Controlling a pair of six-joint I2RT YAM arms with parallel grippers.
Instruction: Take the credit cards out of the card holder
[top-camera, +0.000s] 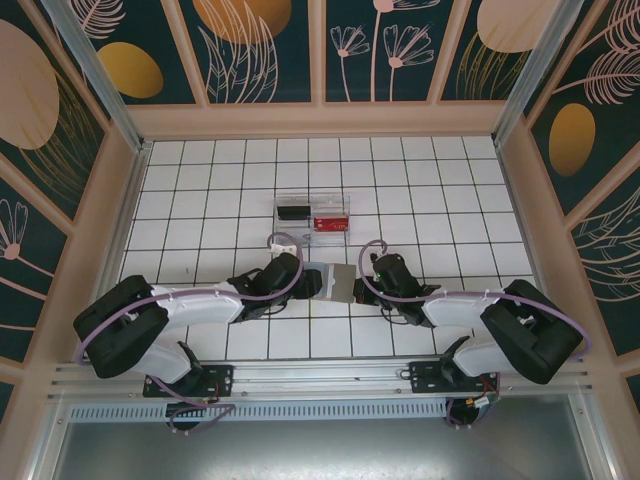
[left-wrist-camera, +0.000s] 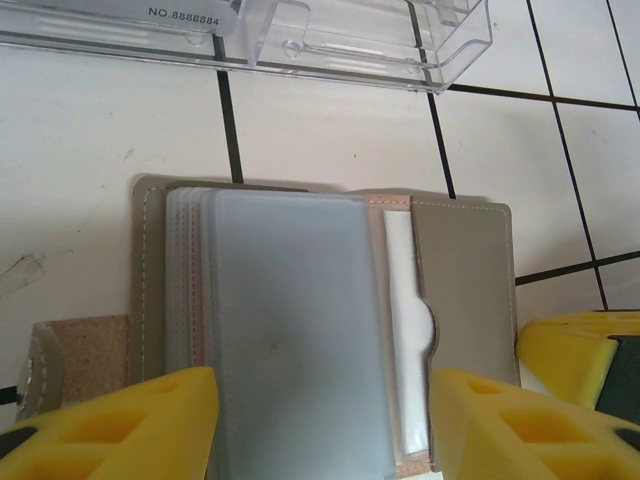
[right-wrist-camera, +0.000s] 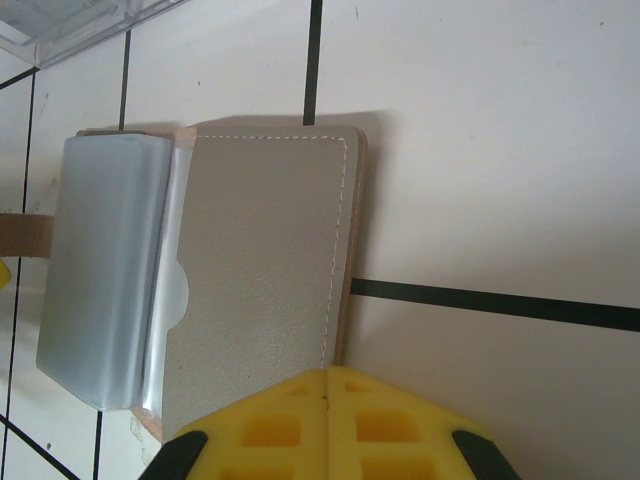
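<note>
A: Where is the card holder (top-camera: 333, 281) lying?
B: It is lying open on the tiled table (top-camera: 200, 180), between the two grippers and just in front of the clear tray (top-camera: 313, 196), with its frosted sleeves (left-wrist-camera: 290, 330) resting over its left half
A: What is the left gripper (left-wrist-camera: 322, 425) doing?
B: Its fingers are standing apart, one on each side of the sleeves
A: And the right gripper (right-wrist-camera: 325, 425)?
B: Its fingers are pressing together, tips sitting at the edge of the grey right-hand panel; a red card (top-camera: 328, 223) is lying in the tray
</note>
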